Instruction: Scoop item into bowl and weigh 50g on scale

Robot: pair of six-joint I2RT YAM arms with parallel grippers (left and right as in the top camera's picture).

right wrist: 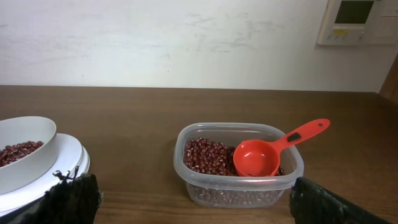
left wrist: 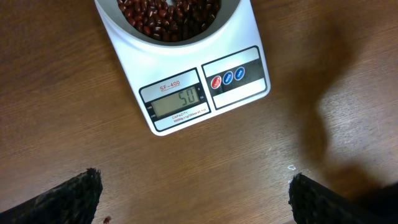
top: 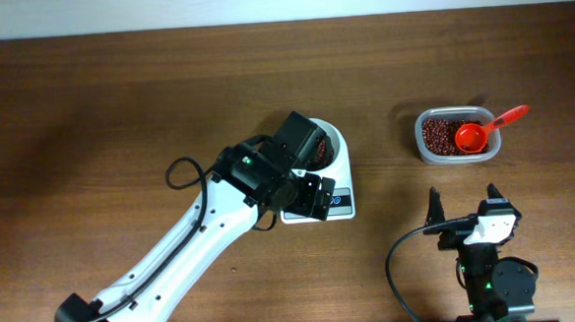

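The white scale (top: 337, 204) (left wrist: 186, 81) stands mid-table, its display reading 50. The white bowl (top: 334, 151) (right wrist: 25, 163) sits on it and holds dark red-brown beans (left wrist: 168, 15) (right wrist: 18, 151). My left gripper (top: 319, 196) (left wrist: 193, 196) is open and empty, hovering over the scale's front edge and the bare wood before it. My right gripper (top: 462, 204) (right wrist: 193, 199) is open and empty, near the front edge, just short of the clear tub. More beans (top: 442, 133) (right wrist: 208, 155) fill that tub.
The clear plastic tub (top: 420, 146) (right wrist: 186, 168) stands at the right, with an orange-red scoop (top: 485, 131) (right wrist: 267, 152) resting in it, handle pointing right. One stray bean (left wrist: 106, 219) lies on the wood by my left finger. A wall runs behind the table.
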